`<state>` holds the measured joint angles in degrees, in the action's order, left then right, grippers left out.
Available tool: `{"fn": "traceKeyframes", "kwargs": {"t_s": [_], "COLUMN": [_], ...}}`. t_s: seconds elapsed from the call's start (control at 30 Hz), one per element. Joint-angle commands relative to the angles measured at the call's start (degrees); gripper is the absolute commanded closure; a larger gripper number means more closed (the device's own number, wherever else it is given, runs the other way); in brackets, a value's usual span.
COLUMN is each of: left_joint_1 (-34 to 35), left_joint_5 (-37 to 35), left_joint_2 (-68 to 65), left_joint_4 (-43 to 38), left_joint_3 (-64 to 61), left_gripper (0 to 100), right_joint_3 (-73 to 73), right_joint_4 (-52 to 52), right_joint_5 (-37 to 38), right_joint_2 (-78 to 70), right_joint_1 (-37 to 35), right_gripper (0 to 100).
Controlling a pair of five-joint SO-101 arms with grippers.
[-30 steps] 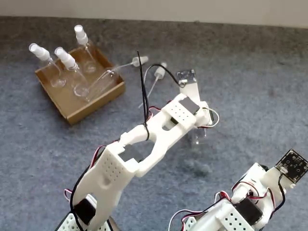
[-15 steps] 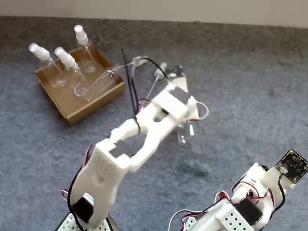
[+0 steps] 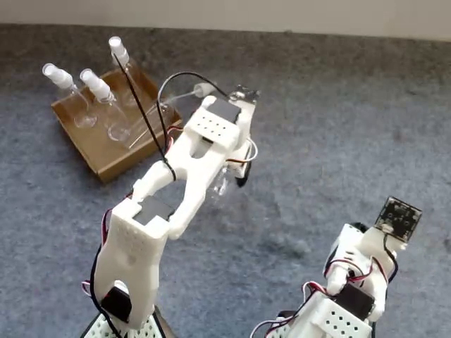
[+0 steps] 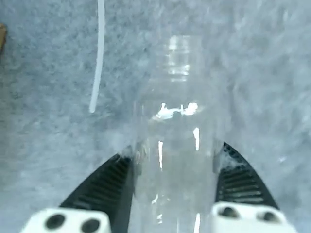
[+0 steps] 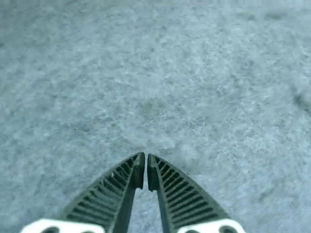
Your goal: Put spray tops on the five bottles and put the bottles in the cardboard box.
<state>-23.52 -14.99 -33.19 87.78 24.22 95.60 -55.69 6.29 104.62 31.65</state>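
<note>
Grey carpet [image 3: 352, 141] over the whole table, with a pale strip of wall [image 3: 282, 14] along the far edge. At the far left, a cardboard box [image 3: 134, 160] holding three upright bottles [image 3: 99, 95], each wearing a spray top [image 3: 116, 48]. Beside them a fourth bottle [image 3: 134, 125], tilted over the box's rim, with a spray head [image 3: 204, 89] just past its neck; cannot tell whether seated.

Pinches, in the left gripper [image 4: 176, 158], the fifth bottle [image 4: 177, 107] at mid-body, black ribbed pads on either flank, threaded neck pointing away and bare of any top. Seen from above, hangs near the box under the white arm [image 3: 176, 190]. On the carpet just beside the bottle, a thin white tube [image 4: 98, 53], likely the dip tube of the last top.

Keeps the right gripper [image 5: 145, 162] pressed together on nothing, over bare carpet, well apart from the box.

On handling, as a judgement: clear, empty and thin-walled, so light but smooth and slippery, and apt to dent or squirt out under a hard squeeze. Best gripped across the widest part of the body, below the shoulder, leaving the neck free. As for the top, better taken by the stubby head than by the limp tube, prone to bending and in need of threading into the narrow mouth first.
</note>
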Motion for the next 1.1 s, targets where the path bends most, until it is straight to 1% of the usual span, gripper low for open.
{"fn": "traceKeyframes", "kwargs": {"t_s": [0.0,0.07,0.37,0.53,0.7,0.8,0.9,1.0,1.07], "left_joint_1": [0.4,0.31,5.32,6.99,10.68,13.93,16.92,18.07,17.98], "left_joint_5": [9.76,11.87,16.0,21.54,27.87,31.12,33.05,34.29,35.6], "left_joint_2": [5.41,7.34,20.26,28.26,35.56,36.88,36.88,36.88,36.88], "left_joint_4": [9.67,11.96,12.4,12.31,12.04,4.92,-6.86,-18.2,-22.59], "left_joint_3": [1.98,1.89,-0.22,-10.24,-21.93,-29.93,-38.9,-46.9,-51.03], "left_gripper": [91,91,91,91,91,91,91,91,91], "right_joint_3": [9.27,9.27,9.27,9.27,9.27,9.27,9.27,9.27,9.27], "right_joint_4": [-0.13,-0.13,-0.13,-0.13,-0.13,-0.13,-0.13,-0.13,-0.13], "right_joint_5": [0.26,0.26,0.26,0.26,0.26,0.26,0.26,0.26,0.26], "right_joint_2": [0.57,0.57,0.57,0.57,0.66,0.66,0.66,0.66,0.66], "right_joint_1": [-5.76,-6.73,-6.81,-6.99,-6.99,-6.99,-6.99,-6.99,-6.99], "right_gripper": [98.2,98.2,98.2,98.2,98.2,98.2,98.2,98.2,98.2]}}
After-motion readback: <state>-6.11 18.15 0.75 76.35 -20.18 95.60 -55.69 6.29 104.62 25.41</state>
